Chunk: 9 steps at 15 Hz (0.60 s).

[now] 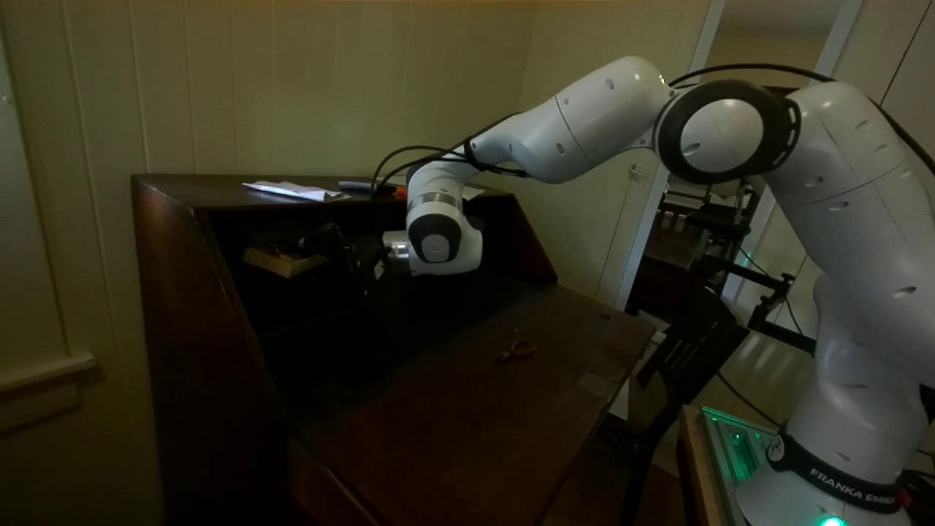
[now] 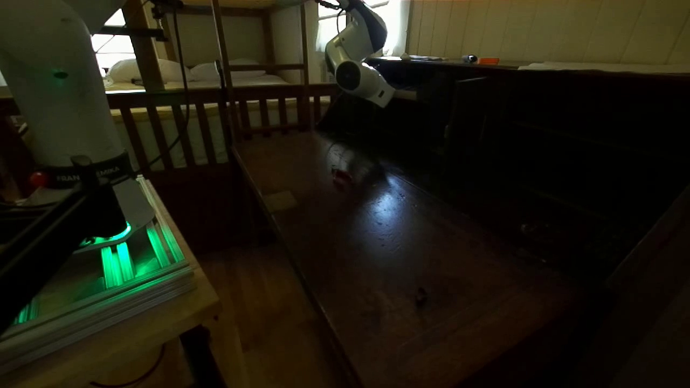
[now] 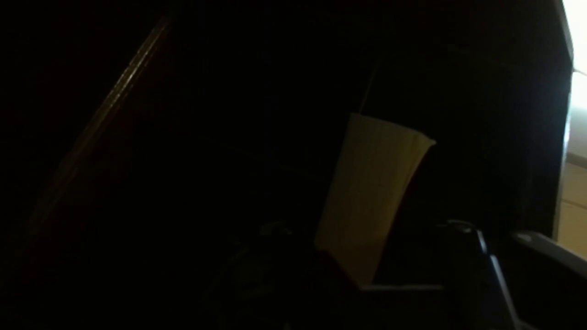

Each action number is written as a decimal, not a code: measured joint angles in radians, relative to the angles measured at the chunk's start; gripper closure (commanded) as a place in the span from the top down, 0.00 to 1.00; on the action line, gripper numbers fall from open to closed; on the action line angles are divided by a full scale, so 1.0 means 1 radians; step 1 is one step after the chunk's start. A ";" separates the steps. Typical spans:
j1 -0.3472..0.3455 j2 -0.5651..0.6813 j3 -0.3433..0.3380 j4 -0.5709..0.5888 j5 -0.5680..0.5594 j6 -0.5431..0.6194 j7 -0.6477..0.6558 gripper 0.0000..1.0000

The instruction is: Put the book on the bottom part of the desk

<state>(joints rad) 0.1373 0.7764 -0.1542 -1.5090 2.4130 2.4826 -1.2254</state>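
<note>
Because the top (image 1: 219, 188) of the desk (image 1: 182, 307) roofs its recess (image 1: 314, 321), the arm (image 1: 606, 124) probably has to come in from the front: in an exterior view it arches over from the upper right, wrist bent so that the pincer (image 1: 337, 252) points left, into the dark left of centre. The book (image 3: 369, 197) is up in that recess, not yet on the counter (image 1: 475, 398). In the wrist view it slants a little right of centre, what look like its page edges facing the camera, which likely suits a pinch across its thickness. Whether the pincer is clenched on it or released I can't make out, nor what bears the book's weight. Papers (image 1: 292, 191) lie on the top, upper left, presumably out of the way.

The counter, dark brown wood, spreads across the lower centre. In an exterior view glare (image 2: 385, 207) whitens its middle and shows it scuffed; a red tool (image 2: 342, 178), perhaps pliers, lies above the glare, and a small dark object (image 2: 421, 296) below. Pale panelling (image 1: 329, 88) fills the upper left of an exterior view, with a chair (image 1: 690, 343) at the right; a bed (image 2: 275, 92) and a bright window (image 2: 396, 24) take the upper left and centre of an exterior view. Most light seems to come from there, leaving the recess nearly black.
</note>
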 measured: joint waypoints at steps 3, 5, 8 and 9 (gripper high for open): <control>-0.003 0.002 0.003 0.004 0.007 -0.011 0.000 0.10; -0.004 -0.001 0.006 0.001 0.017 -0.027 -0.001 0.08; -0.004 -0.026 0.022 -0.036 0.045 -0.064 -0.002 0.08; -0.004 -0.043 0.030 -0.059 0.055 -0.077 -0.003 0.08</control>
<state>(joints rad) 0.1330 0.7338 -0.1237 -1.5683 2.4677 2.4057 -1.2282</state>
